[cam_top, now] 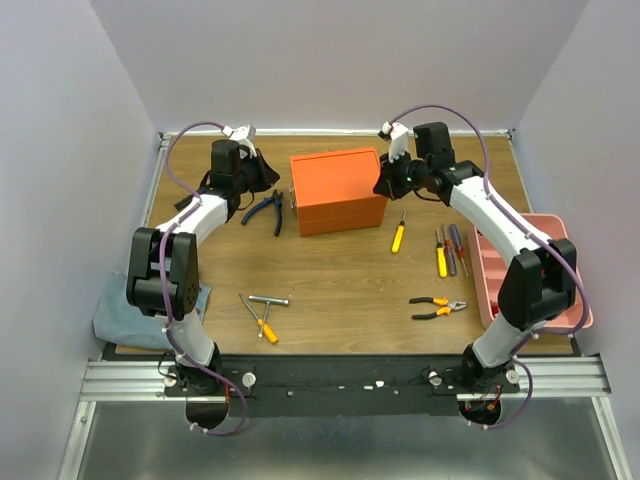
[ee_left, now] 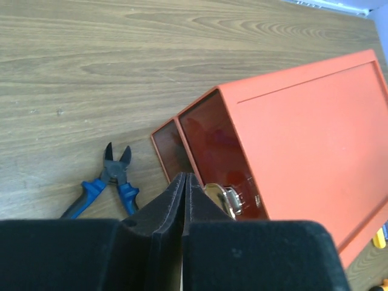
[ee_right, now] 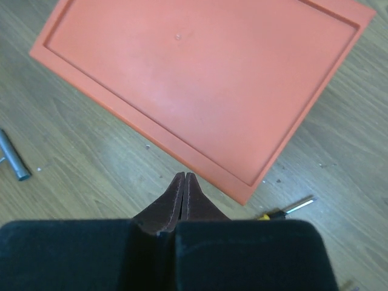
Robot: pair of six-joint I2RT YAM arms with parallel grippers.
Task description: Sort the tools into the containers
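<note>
Left fingers (ee_left: 170, 206) and right fingers (ee_right: 171, 203) pressed together, empty. Blue-handled pliers (ee_left: 113, 171) at the left fingers' nine o'clock: likely stiff, light; pinch across both handles.

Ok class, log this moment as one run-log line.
left end effector: shut, empty, beside left end of orange box | right end effector: shut, empty, by its right end | blue pliers: on table, unsorted
</note>
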